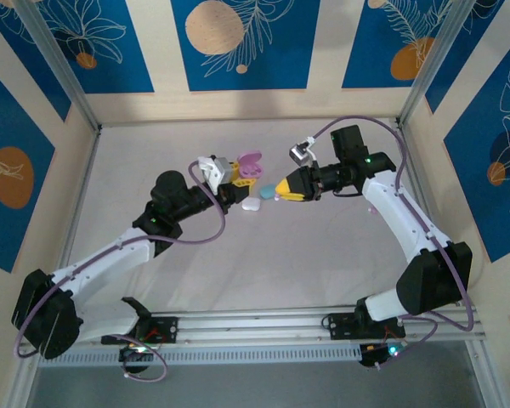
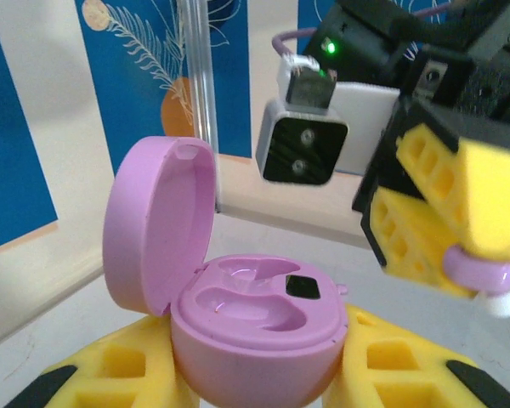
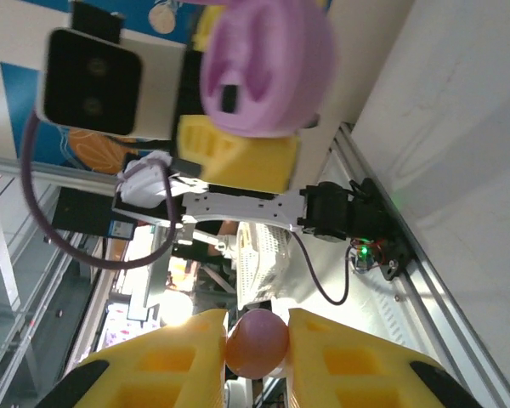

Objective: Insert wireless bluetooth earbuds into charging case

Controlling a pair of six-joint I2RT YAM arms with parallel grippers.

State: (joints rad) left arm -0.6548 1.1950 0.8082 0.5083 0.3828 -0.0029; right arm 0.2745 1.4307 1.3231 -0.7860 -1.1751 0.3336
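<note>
My left gripper (image 2: 259,378) is shut on the pink charging case (image 2: 257,336) and holds it above the table. The case's lid (image 2: 157,225) stands open to the left, and both moulded wells look empty. In the top view the case (image 1: 249,163) sits at the left gripper (image 1: 236,176). My right gripper (image 3: 257,353) is shut on a pink earbud (image 3: 257,344). In the left wrist view that earbud (image 2: 478,272), with its white tip, hangs to the right of the case and slightly above it, apart from it. From above, the right gripper (image 1: 280,189) faces the left one closely.
On the table below the two grippers lie a white pebble-shaped case (image 1: 252,205) and a light blue one (image 1: 266,194). Walls with blue panels enclose the table on three sides. A metal rail (image 1: 263,323) runs along the near edge between the arm bases.
</note>
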